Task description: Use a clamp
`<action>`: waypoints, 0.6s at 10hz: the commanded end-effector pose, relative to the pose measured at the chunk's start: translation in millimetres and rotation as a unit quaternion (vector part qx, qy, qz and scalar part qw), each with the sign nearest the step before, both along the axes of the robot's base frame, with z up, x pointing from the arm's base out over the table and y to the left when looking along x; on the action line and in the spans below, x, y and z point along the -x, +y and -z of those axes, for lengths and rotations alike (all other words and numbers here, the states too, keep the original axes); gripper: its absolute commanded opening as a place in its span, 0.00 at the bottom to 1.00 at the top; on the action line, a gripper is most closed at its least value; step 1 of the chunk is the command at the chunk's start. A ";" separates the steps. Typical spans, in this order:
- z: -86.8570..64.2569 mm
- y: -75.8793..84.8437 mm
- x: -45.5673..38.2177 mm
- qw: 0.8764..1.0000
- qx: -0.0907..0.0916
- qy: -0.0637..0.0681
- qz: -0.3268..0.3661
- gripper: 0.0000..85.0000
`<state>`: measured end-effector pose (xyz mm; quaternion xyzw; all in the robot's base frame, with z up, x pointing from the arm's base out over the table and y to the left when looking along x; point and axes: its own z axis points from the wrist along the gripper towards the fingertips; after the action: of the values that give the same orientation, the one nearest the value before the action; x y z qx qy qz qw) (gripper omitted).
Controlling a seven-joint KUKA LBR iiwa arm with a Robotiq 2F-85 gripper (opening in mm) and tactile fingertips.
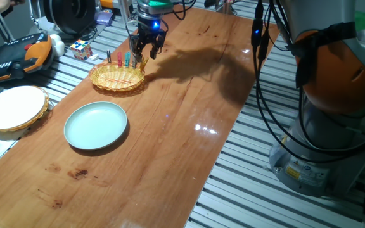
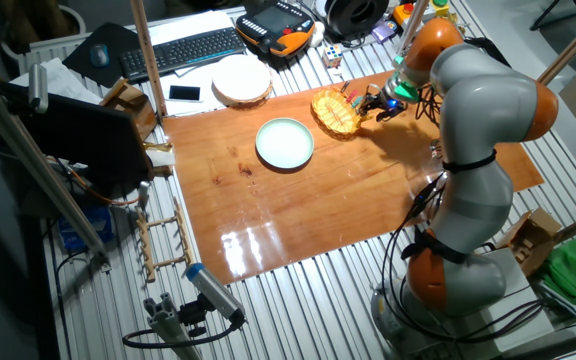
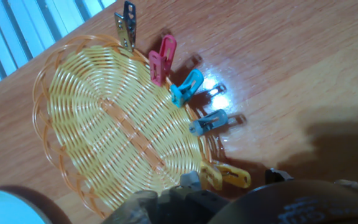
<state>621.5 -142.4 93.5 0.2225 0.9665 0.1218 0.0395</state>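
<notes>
Hovering by the wicker basket (image 3: 104,137) rim, gripper (image 1: 147,52) right above the yellow clamp (image 3: 225,176); jaws are open.

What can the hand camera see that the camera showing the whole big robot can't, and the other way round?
Only the hand view shows each peg on the wicker basket rim clearly: a dark one, a pink one, two blue ones, and the yellow clamp nearest the camera.

Only the other fixed view shows the whole robot arm, the pale green plate, the round white dish, the keyboard and the pincer from outside; it is open.

Both show the basket and the wooden table.
</notes>
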 end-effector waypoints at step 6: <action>3.9 -3.2 -0.9 1.000 -0.016 0.002 -0.011 0.60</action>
<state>622.4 -145.6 89.5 0.2129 0.9667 0.1383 0.0328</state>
